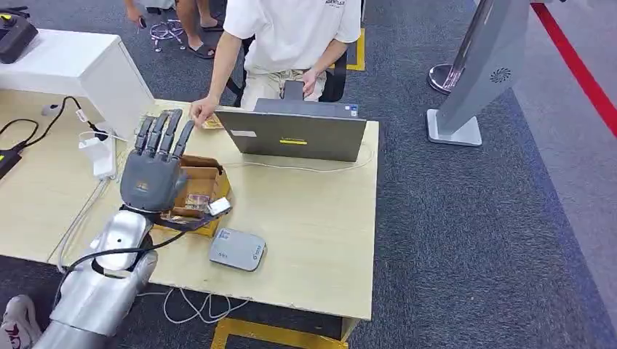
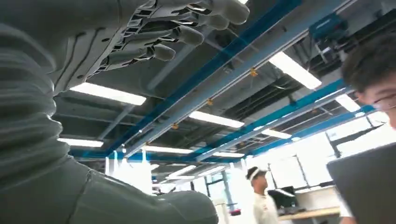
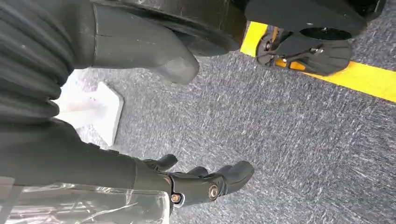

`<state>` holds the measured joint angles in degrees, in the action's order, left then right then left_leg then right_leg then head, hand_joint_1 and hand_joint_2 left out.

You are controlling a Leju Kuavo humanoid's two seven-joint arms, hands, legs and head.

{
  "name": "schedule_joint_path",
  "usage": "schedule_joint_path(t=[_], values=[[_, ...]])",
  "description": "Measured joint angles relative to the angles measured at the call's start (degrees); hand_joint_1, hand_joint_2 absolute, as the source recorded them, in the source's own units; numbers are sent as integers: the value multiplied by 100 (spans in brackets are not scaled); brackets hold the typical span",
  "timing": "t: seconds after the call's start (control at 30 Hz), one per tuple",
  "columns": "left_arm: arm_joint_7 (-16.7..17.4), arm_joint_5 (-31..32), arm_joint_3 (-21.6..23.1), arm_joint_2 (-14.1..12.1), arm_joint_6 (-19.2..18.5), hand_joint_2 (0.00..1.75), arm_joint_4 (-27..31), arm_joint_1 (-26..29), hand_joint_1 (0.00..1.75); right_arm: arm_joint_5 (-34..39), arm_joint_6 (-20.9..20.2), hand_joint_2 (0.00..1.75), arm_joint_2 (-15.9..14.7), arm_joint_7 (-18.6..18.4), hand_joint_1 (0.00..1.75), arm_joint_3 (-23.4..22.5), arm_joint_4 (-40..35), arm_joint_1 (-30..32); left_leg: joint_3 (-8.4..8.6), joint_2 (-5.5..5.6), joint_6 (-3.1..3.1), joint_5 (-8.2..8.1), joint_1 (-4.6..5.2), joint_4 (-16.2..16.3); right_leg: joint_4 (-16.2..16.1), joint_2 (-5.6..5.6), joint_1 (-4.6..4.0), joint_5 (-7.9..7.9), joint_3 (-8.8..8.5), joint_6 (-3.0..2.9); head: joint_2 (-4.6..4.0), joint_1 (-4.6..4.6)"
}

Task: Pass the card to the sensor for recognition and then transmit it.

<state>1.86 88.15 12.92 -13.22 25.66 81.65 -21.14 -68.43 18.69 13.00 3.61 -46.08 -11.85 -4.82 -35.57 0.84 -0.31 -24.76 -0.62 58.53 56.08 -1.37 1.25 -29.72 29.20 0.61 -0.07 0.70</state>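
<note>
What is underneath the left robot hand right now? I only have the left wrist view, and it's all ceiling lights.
Observer: In the head view the left robot hand is raised over an open cardboard box on the table.
Operator: Where's the sensor?
Observer: A flat grey sensor lies on the table beside the box, on the robot's side.
Operator: And the right robot hand?
Observer: In its wrist view the right robot hand hangs over grey carpet, holding nothing.
</note>
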Motion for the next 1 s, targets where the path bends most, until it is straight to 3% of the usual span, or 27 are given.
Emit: schedule_joint_path(t=[0.13,0.2,0.23,0.3,0.47,0.57,1.0], values=[[2,-79,208,13,-276,175,830,763,0,114,0,175,2,-18,0,-101,0,28,0,-2,-6,-10,0,0,-1,-2,0,-6,6,-1,0,2],[90,-83,313,-24,-584,175,1127,1015,0,129,0,175,2,-20,0,-140,0,39,0,1,-7,-11,0,0,-3,2,0,-9,11,0,0,0],[166,-126,358,-68,-913,175,1205,1070,0,129,0,175,2,-15,0,-153,0,41,0,3,-7,-11,-1,0,-3,5,0,-10,10,-1,0,-2],[249,-284,417,-147,-1498,175,1232,1093,0,127,0,175,2,2,0,-177,0,45,1,3,-7,-10,-2,-1,-3,7,-2,-10,8,-2,0,-2],[273,-560,422,-267,-1930,175,1122,1098,0,105,0,175,2,2,0,-229,0,58,2,4,-9,-6,-3,-1,0,6,-3,-8,6,-4,0,0],[480,-597,422,-293,-2307,175,968,1089,0,98,0,175,2,-44,0,-245,-2,58,2,2,-9,-6,-2,-1,0,4,-2,-7,6,-4,0,2],[741,-542,422,-308,-2463,175,672,1051,0,76,0,175,2,-103,0,-271,-2,62,2,5,-10,-7,-3,-1,-1,6,-2,-7,8,-4,0,2]])
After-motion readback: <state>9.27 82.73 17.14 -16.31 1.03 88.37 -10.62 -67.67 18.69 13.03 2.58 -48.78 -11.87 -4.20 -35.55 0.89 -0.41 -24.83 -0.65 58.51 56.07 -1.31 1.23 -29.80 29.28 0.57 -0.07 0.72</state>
